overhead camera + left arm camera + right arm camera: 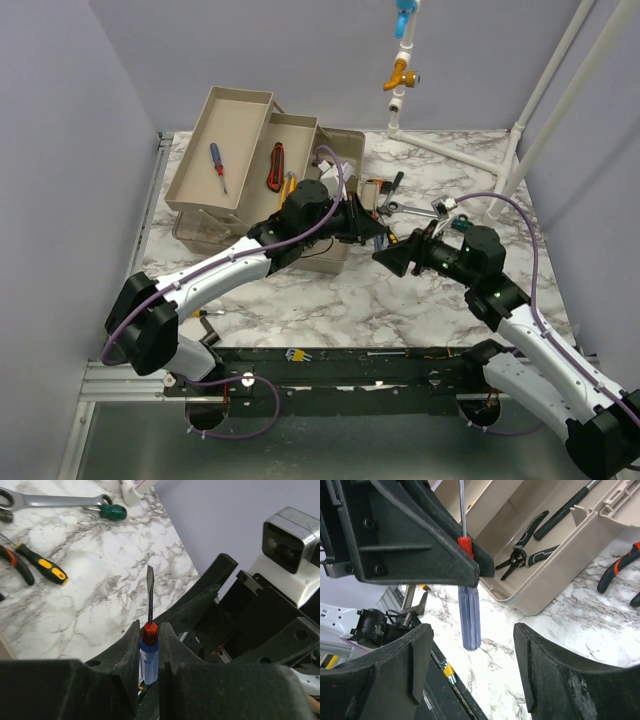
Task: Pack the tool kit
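**Two Grippers, One Screwdriver**

Left gripper [149,631] clamps the screwdriver [149,595] at its red collar, with the blue handle free. Right gripper [472,652] faces it, jaws spread and clear of the handle. Beyond, the toolbox [560,567] stands open with pliers [520,555] inside.

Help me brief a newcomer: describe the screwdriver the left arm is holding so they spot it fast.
Find the open beige toolbox at the table's far left; right of it, the left gripper is shut on the screwdriver. It has a clear blue handle, red collar and flat blade, and unlike the tray screwdriver lying in the toolbox, it is held off the table.
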